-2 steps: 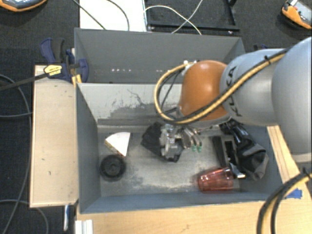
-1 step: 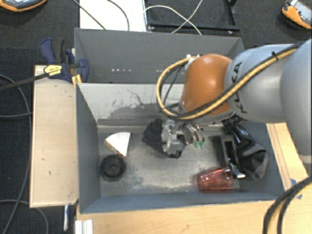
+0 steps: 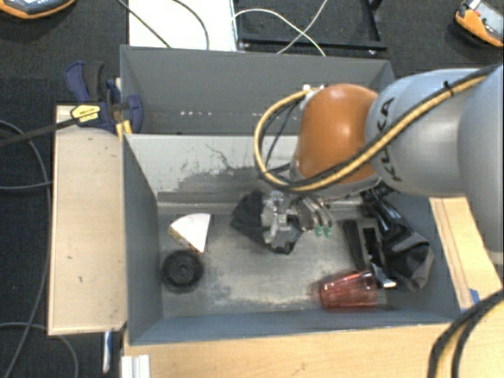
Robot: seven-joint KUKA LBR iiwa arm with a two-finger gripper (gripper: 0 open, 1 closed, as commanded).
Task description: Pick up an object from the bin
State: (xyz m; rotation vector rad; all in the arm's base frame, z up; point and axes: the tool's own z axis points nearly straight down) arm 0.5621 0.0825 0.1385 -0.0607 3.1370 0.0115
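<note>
My gripper point(image 3: 277, 231) hangs low over the middle of the bin, beneath the orange wrist cover. Right under and beside it lies a dark grey crumpled thing point(image 3: 250, 215), like a soft pouch or cloth, at the bin's centre. The gripper's metal body sits against its right side and part of the dark thing shows below it. A white and tan wedge-shaped piece point(image 3: 192, 230) lies to the left. In front of that wedge rests a black round disc point(image 3: 182, 271).
A translucent red cup-like thing point(image 3: 348, 290) lies on its side near the front right. Black tools or clamps with a strap point(image 3: 391, 246) are heaped at the right wall. The arm and its cables cover the bin's back right.
</note>
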